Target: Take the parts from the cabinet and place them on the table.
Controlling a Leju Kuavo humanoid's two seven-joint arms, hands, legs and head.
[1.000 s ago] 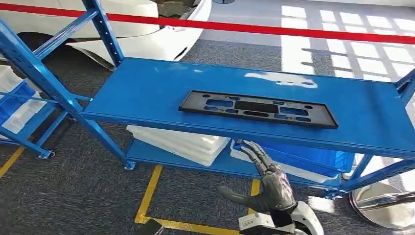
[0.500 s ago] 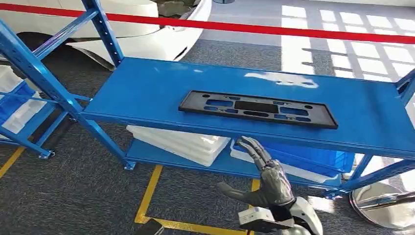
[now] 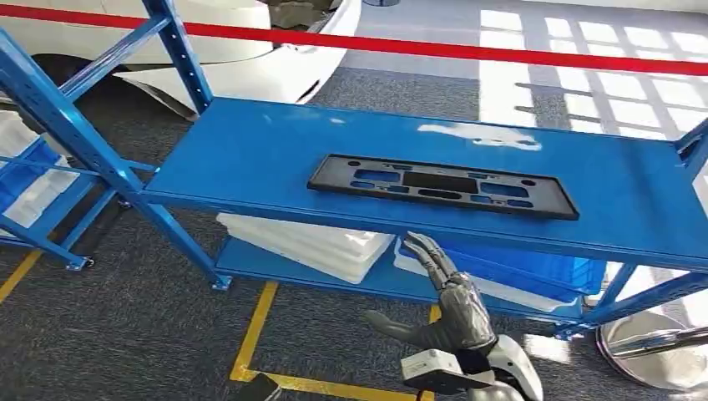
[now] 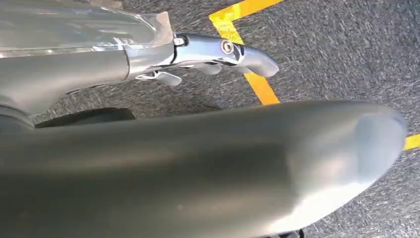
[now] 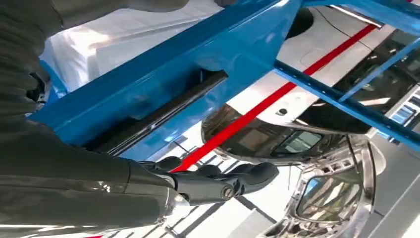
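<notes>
A flat black plastic part with several cut-outs lies on the top blue shelf of the cabinet, a little right of the middle. My right hand is below and in front of the shelf's front edge, under the part, with fingers spread and holding nothing. In the right wrist view the part appears edge-on on the shelf above my dark fingers. My left hand hangs over the grey carpet, its fingers stretched out with nothing in them.
White foam trays and a blue bin sit on the lower shelf. Blue uprights stand at the left and a second rack beyond them. Yellow floor tape lies in front; a red barrier band and a white car body lie behind.
My right hand has crept slightly up and to the left, nearer the shelf's front edge. The black part has stayed where it was.
</notes>
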